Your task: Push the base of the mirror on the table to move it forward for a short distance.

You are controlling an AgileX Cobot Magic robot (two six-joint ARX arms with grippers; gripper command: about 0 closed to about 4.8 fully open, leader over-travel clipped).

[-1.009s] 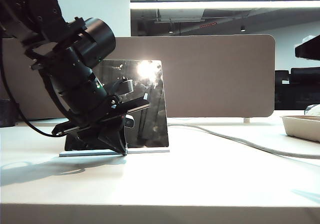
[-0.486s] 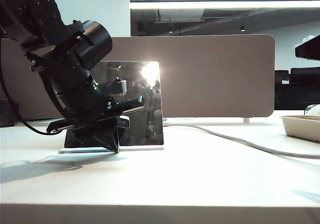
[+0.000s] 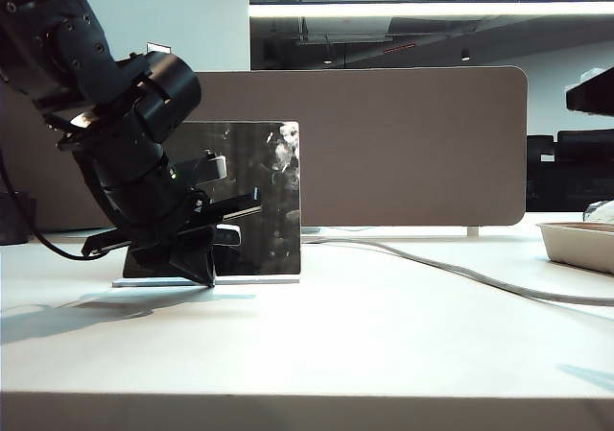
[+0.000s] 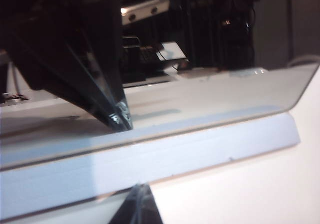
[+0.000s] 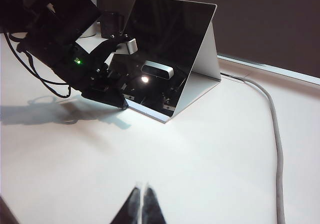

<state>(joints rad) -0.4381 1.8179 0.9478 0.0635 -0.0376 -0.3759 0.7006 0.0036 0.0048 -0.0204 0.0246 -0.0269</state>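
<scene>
While I watch the exterior view, the left gripper [image 3: 203, 275] is down at the front edge of the base of the mirror [image 3: 259, 279], on the left side of the table [image 3: 384, 354]; its fingertips look pressed together into one point touching the plate, nothing held between them; in the left wrist view the same tip [image 4: 136, 211] sits right against the white base [image 4: 150, 164], with the mirror [image 4: 190, 104] just above reflecting the black finger; the mirror [image 3: 254, 196] stands tilted back, dark and glossy, in front of the brown divider [image 3: 413, 143]; a grey cable [image 3: 460, 273] runs off to the right behind it; a white tray [image 3: 580, 244] sits at the far right edge; the right gripper [image 5: 142, 206] hovers well apart from the mirror [image 5: 165, 49], fingers closed on nothing, above bare table; from there I see the mirror's white back support [image 5: 202, 74] and the left arm [image 5: 65, 29] beside it.
</scene>
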